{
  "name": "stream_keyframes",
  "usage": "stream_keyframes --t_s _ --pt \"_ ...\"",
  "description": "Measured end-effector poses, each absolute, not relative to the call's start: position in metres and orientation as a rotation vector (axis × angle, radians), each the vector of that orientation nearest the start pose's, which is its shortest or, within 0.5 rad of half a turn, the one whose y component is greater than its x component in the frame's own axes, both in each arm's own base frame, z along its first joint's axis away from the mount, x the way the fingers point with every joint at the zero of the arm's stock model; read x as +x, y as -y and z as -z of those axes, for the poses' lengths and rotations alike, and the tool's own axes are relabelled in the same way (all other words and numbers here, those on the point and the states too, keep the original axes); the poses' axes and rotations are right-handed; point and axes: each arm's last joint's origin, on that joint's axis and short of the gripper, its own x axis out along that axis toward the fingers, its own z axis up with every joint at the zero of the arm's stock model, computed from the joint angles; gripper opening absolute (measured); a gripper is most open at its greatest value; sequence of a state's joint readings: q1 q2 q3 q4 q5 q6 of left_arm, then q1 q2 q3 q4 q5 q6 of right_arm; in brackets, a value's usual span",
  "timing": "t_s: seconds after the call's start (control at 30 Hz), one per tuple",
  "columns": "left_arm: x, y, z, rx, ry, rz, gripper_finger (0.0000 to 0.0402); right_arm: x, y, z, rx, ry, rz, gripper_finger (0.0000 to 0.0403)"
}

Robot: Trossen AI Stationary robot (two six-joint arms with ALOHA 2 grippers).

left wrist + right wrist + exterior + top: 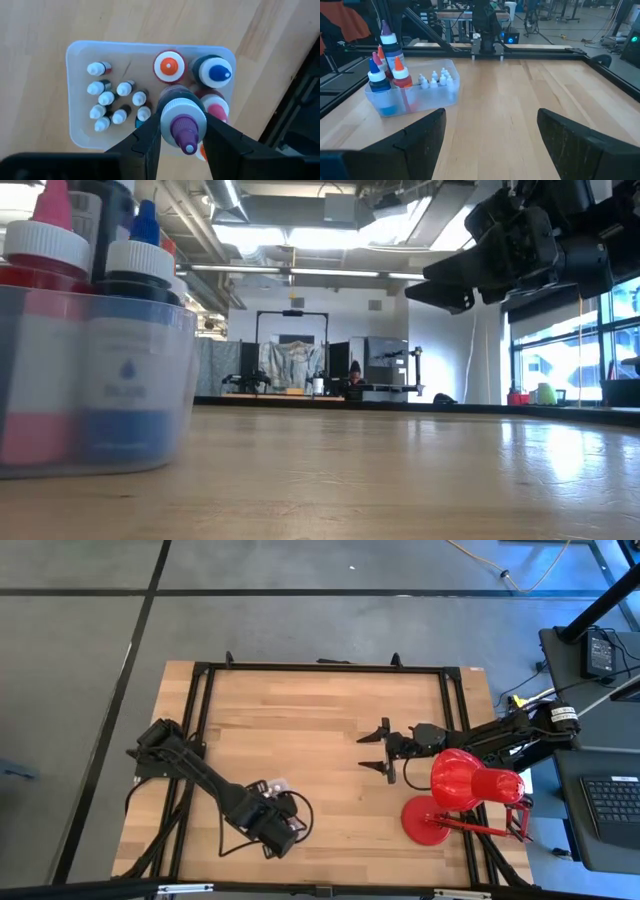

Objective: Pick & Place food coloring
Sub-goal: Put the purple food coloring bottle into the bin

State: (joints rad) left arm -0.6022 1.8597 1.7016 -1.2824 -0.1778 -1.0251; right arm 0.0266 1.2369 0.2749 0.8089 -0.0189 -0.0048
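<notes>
Looking straight down in the high view, the left tool (272, 808) is seen over the clear tray (276, 785) near the tabletop's (320, 720) front edge, while the right tool (377, 750) waits well apart beside one red desk lamp (462, 783), its jaws spread wide and empty.

In the low view, the tray wall (150, 380) is seen close up, with a red bottle (40, 330) and a blue bottle (135, 340) standing inside it; the tabletop beyond is bare.

In the left wrist view, the left tool is partly closed around a purple-tipped bottle (182, 122), its dark fingers (150, 140) pressed to the white collar on either side. The bottle is best kept upright and guided straight along its own axis, so that the neighbouring caps are not knocked. Nine tiny white-capped dropper bottles (112, 102) are counted in one part of the tray; beside them stand an orange-tipped bottle (169, 66), a blue-tipped one (216, 72) and a pink-capped one (216, 107), with another orange cap partly hidden.

In the right wrist view, one tray holding all the food coloring (395, 75) is seen across the tabletop, and five tall bottles can be made out there.
</notes>
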Motion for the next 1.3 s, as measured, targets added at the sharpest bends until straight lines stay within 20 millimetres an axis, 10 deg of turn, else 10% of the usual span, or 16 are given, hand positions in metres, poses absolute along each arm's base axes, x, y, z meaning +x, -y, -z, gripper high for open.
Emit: stream_keyframes --t_s 1.3 --pt "0.303 0.193 -0.245 -0.250 -1.355 -0.312 0.0145 0.218 -0.006 -0.171 -0.009 -0.162 -0.046 0.0317"
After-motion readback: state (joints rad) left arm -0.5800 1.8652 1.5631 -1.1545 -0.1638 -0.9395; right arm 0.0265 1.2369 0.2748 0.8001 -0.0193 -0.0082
